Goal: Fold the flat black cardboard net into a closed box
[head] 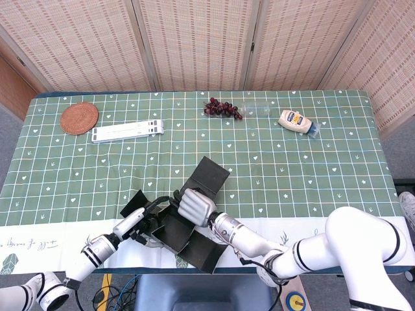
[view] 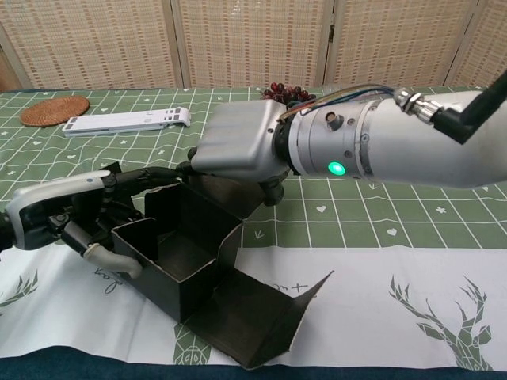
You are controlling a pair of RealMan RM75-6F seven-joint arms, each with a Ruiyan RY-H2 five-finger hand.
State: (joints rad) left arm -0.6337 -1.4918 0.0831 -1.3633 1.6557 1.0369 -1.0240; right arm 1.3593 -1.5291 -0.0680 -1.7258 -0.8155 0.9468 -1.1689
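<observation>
I have the black cardboard net [head: 188, 223] half-formed at the near edge of the table [head: 311, 175], straddling the line where the green checked cloth meets the white printed strip. In the chest view the net [view: 202, 269] already shows a tray-like hollow with upright walls, one long flap lying out flat toward me and another panel standing up behind the hollow.

My left hand [view: 75, 214] sits against the left wall of the net, fingers [view: 158, 172] stretched out along the top of that wall and the thumb curling under the near corner; it is pressing on the card, but I cannot tell whether it truly grips it. From the head view the same hand [head: 139, 220] lies just left of the net, touching it.

My right hand [view: 238, 146] comes over the back of the net, its palm facing down and its fingers curled over the rear panel, with the tips hidden behind the card. In the head view it [head: 194, 204] rests on the net's middle, below the raised rear flap.

Far beyond the net: a woven coaster [head: 79, 118], a white folding stand [head: 127, 130], grapes [head: 222, 108] and a squeeze bottle [head: 297, 121].
</observation>
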